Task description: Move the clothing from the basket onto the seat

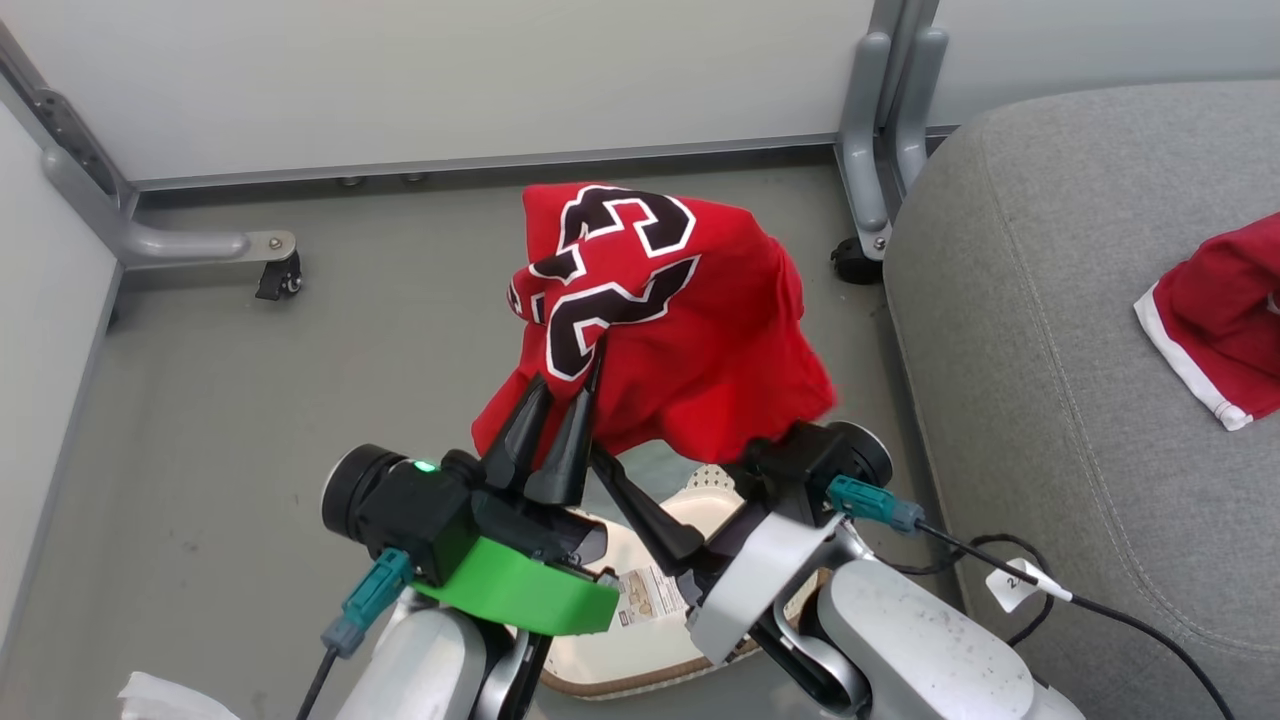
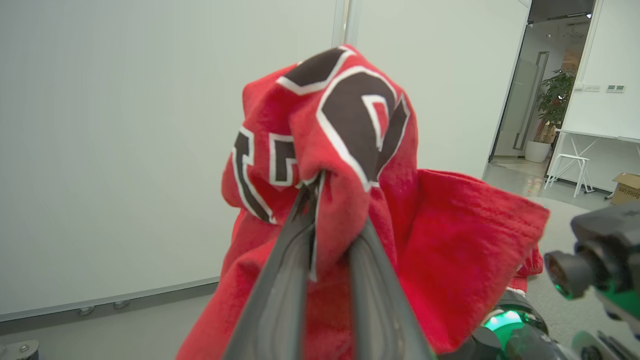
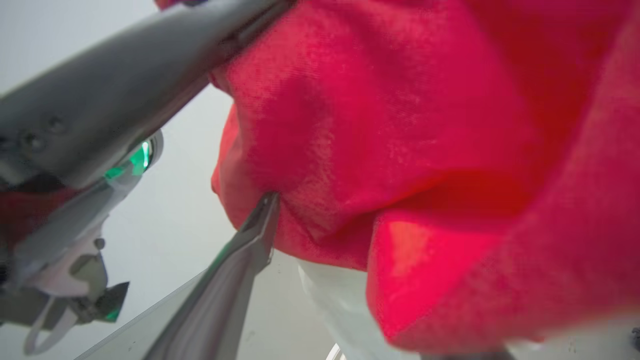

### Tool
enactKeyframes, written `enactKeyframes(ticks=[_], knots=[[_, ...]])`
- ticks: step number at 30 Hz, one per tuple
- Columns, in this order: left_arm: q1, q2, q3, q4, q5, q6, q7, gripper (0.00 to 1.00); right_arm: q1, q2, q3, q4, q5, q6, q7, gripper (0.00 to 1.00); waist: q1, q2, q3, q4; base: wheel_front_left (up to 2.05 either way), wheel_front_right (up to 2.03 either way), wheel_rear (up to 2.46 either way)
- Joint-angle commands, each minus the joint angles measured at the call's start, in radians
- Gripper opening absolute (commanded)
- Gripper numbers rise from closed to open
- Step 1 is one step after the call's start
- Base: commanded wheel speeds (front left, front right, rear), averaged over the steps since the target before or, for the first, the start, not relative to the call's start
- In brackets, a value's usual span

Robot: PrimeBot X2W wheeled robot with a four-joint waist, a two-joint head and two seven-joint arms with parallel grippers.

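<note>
Fingers of the left gripper (image 1: 572, 365) stand narrow, pinched on a fold of the bright red numbered sports jersey (image 1: 700, 340). In the left wrist view that fold sits squeezed between the two dark fingers just below their tips, with a black-and-white numeral bulging above them. The rest of the jersey hangs off the tips and down to their right, clear of the grey floor (image 1: 230, 420) that spreads to the left of the fingers.

Below the bases of these fingers sits the cream-white perforated plastic basket (image 1: 620, 688) with its brown woven-look rim and a label sticker (image 1: 650, 595) on the floor of it. The jersey is up out of it.

Just right of the left fingers is the right gripper (image 1: 668, 462), its jaws spread wide. One long dark finger (image 1: 645, 510) slants up toward the left fingers' bases, with its tip at the jersey's lower edge. In the right wrist view that tip touches the underside of the red cloth, which drapes across the gap. The other finger is hidden under the cloth, and no grip by this gripper can be made out.

Well to the right of both pairs of fingers lies the large light grey fabric seat cushion (image 1: 1050, 380). On it, at the far right, sits a second red garment with white trim (image 1: 1215, 310) — crumpled, and well apart from the jersey.
</note>
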Motion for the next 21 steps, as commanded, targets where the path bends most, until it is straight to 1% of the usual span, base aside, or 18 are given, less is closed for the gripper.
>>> enactKeyframes(ticks=[1, 2, 3, 17, 21], knots=[[-0.012, 0.002, -0.001, 0.003, -0.011, 0.000, -0.007, 0.00, -0.018, 0.000, 0.007, -0.004, 0.005, 0.000, -0.011, 0.73, 0.0000, 0.0000, 0.000, -0.001, 0.00, 0.00, 0.00], [-0.011, 0.003, -0.001, 0.005, -0.011, 0.001, -0.007, 0.00, -0.019, 0.000, 0.010, -0.005, 0.007, 0.000, -0.014, 0.46, 0.0000, 0.0000, 0.001, -0.001, 0.00, 0.00, 0.00], [-0.011, 0.003, -0.001, 0.006, -0.011, 0.001, -0.007, 0.00, -0.020, -0.001, 0.013, -0.006, 0.010, 0.000, -0.016, 0.00, 0.0000, 0.0000, 0.001, -0.001, 0.00, 0.00, 0.00], [-0.006, 0.011, -0.006, 0.019, -0.017, 0.012, -0.008, 0.00, -0.040, -0.015, 0.040, -0.004, 0.029, 0.000, -0.025, 0.00, 0.0000, 0.0000, 0.000, 0.000, 0.00, 0.00, 0.00], [-0.001, 0.016, -0.012, 0.031, -0.021, 0.013, 0.013, 0.00, -0.043, -0.018, 0.040, -0.002, 0.033, 0.000, -0.026, 0.00, 0.0000, 0.0000, -0.001, 0.001, 0.00, 0.00, 0.00]])
